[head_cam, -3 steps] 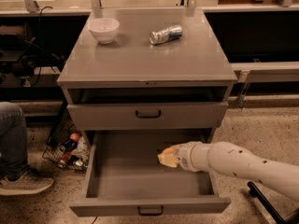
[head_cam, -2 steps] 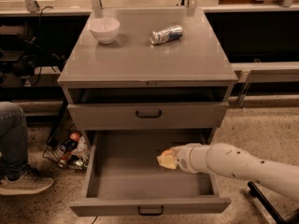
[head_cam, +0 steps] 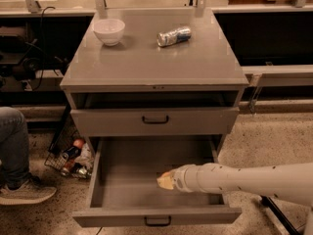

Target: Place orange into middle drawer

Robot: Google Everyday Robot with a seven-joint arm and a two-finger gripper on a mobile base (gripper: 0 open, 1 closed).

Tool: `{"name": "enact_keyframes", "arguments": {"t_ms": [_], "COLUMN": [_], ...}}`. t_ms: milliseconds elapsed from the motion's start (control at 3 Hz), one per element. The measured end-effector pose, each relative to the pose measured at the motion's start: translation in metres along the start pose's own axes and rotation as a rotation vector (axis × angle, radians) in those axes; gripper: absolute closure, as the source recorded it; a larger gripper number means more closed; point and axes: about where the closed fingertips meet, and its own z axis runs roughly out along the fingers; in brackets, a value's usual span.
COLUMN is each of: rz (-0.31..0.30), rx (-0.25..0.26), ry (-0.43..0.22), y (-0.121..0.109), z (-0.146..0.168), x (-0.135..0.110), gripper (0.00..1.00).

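My gripper (head_cam: 166,180) has sunk lower into the open middle drawer (head_cam: 122,173) than it was a second ago. It has also slid a little toward the drawer's left side and its front panel. It now hangs just above the drawer floor, right of the middle, with my arm reaching in over the drawer's right wall.

That drop suggests I am at the set-down stage, not the approach. The gripper is clamped shut. I cannot make out the orange as a separate thing: none lies on the drawer floor, so I judge it is hidden at the pale yellowish tip.

Nothing else has shifted. The drawer is pulled out as far as before, the upper drawer (head_cam: 156,121) above it is shut, and the bowl (head_cam: 108,31) and can (head_cam: 174,36) sit on top.
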Motion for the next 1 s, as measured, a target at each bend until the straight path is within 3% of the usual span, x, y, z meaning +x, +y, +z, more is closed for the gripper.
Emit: {"name": "enact_keyframes", "arguments": {"t_ms": [667, 1000], "rz": [-0.02, -0.024], "rx": [-0.053, -0.082], "ry": [-0.096, -0.111], "y": [0.005, 0.011], "z": [0.067, 0.084], "x": [-0.019, -0.024], "gripper": [0.97, 0.74]}}
